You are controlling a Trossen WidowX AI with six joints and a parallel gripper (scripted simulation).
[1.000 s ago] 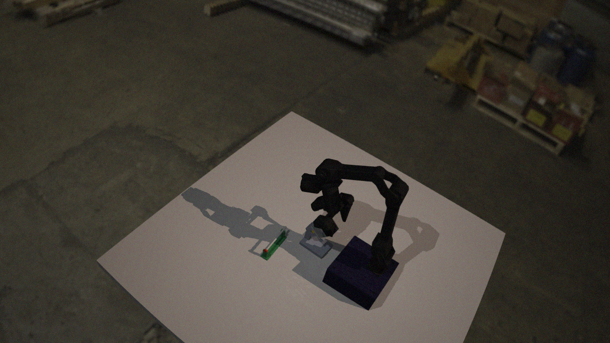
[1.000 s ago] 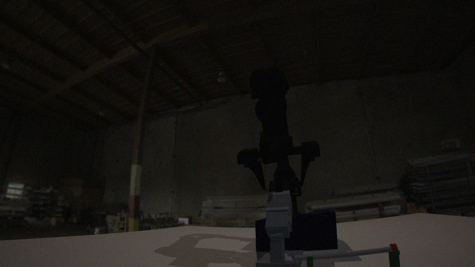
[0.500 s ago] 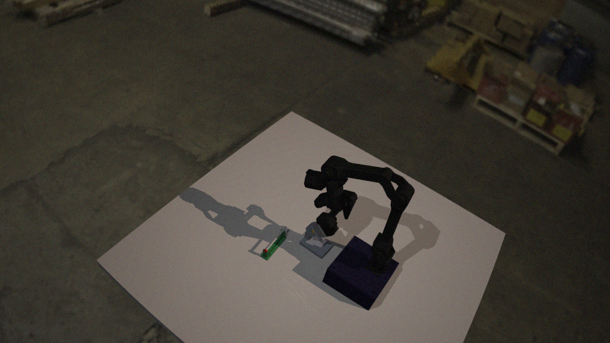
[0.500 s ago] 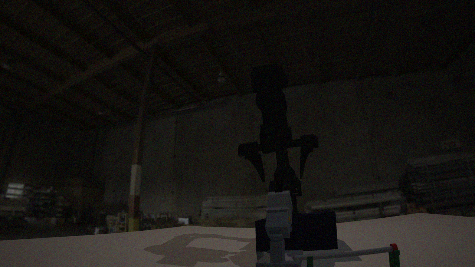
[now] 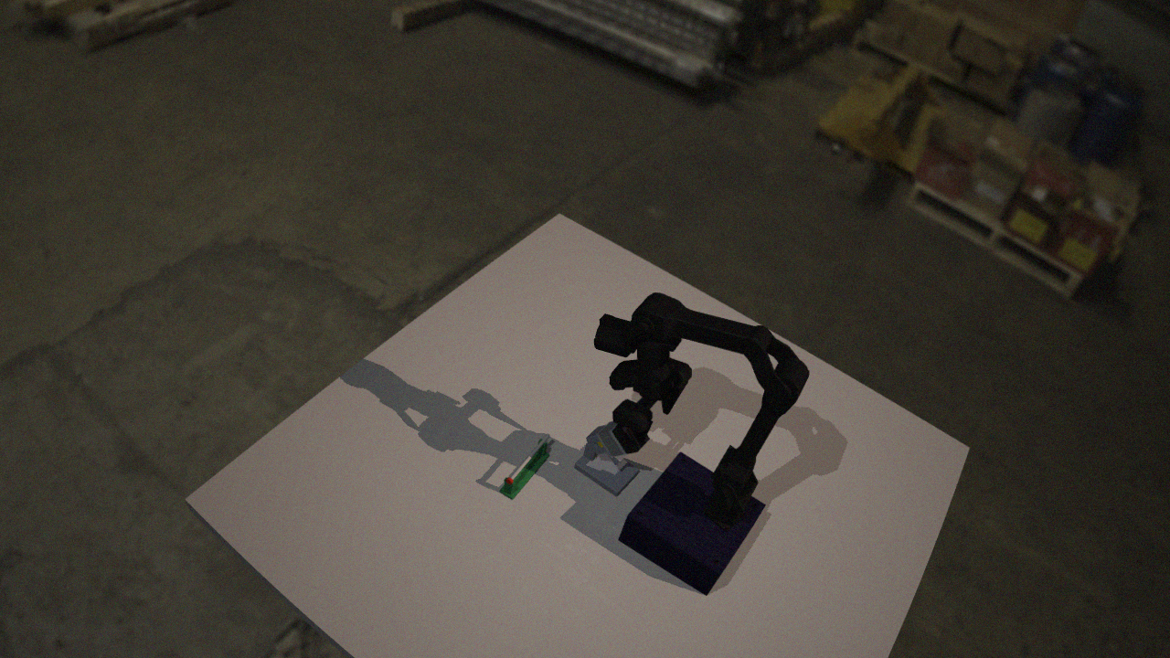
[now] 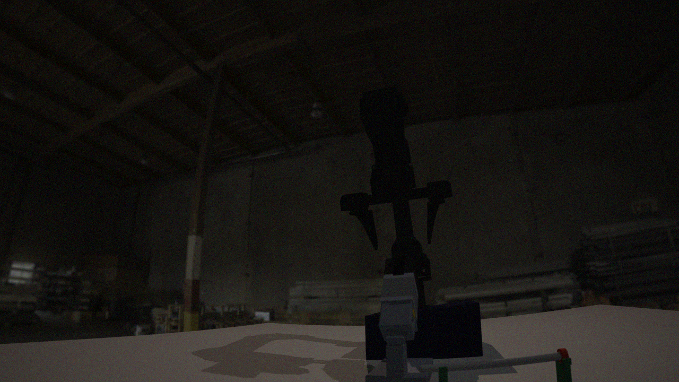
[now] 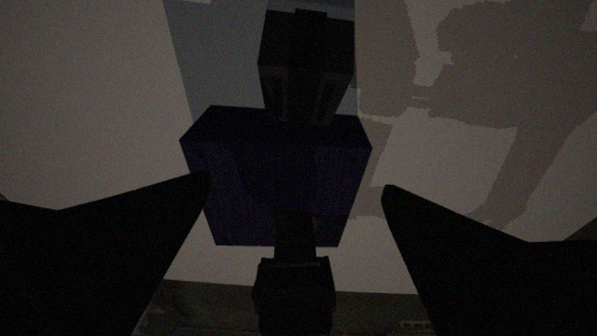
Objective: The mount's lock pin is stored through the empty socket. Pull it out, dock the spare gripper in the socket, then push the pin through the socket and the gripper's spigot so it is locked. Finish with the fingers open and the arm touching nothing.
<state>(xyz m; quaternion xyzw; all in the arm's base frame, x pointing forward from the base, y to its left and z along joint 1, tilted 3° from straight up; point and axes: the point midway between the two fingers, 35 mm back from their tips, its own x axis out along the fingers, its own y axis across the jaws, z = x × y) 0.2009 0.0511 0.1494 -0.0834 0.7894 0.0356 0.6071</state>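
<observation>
- Lock pin (image 5: 521,467) (image 6: 503,363) rests across the green stand (image 5: 512,492) (image 6: 563,371), eight o'clock from the gripper (image 5: 650,399) (image 6: 402,245) (image 7: 295,181) in the top view!
- Fingers wide open, gripping nothing!

Dim warehouse, concrete floor (image 5: 245,164).

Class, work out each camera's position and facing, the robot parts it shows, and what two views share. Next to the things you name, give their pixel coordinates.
Top: high to one side, looking down at the table (image 5: 392,524); whole arm (image 5: 711,327) (image 6: 390,152) shows.
Exterior: low, near table level, looking across past the grey mount (image 5: 609,474) (image 6: 398,315); arm and open gripper (image 6: 403,244) (image 7: 298,186).
Wrist: at the gripper, looking between its fingers toward the purple base block (image 5: 686,524) (image 6: 448,327) (image 7: 275,173); fingers and lower arm.
Top and exterior share the red-ended pin (image 5: 520,470) (image 6: 503,363).
</observation>
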